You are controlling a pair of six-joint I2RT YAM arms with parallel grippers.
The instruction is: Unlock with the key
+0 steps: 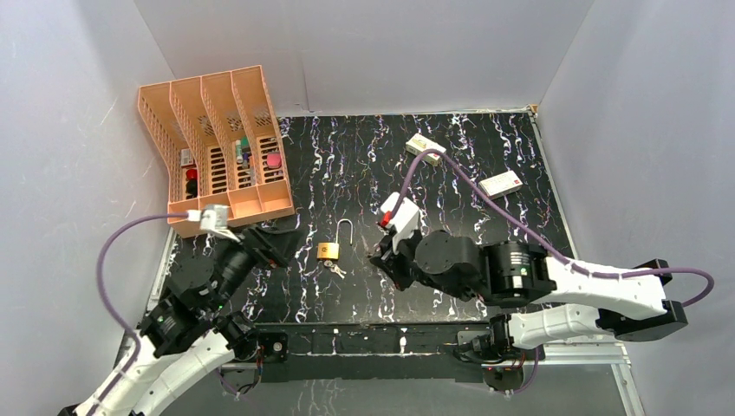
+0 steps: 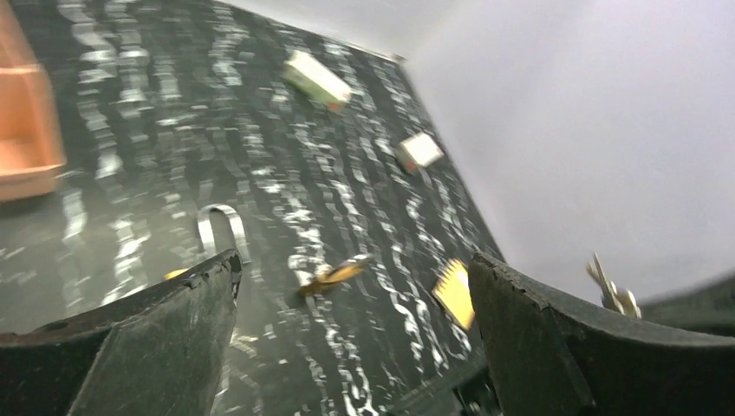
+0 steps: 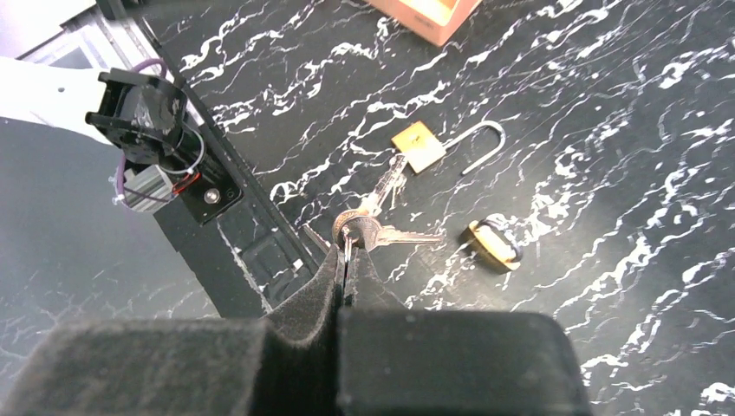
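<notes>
Fingers pressed together, the right gripper [image 3: 345, 260] is pinching the key bunch [image 3: 373, 232] near the long-shackled brass padlock [image 3: 414, 146] and should be holding the keys up for the other gripper to take; the left gripper [image 2: 355, 264] is hanging spread.

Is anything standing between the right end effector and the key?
Nothing visible does. The right end effector is shut with its tips at the key, whose ring seems pinched between them. The brass padlock with the open shackle lies just beyond; a smaller padlock lies aside, apart.

Silver key [image 3: 403, 235], brass padlock [image 3: 418, 146], black white-veined table [image 1: 347, 165], orange rack [image 1: 260, 204], possibly peach.
</notes>
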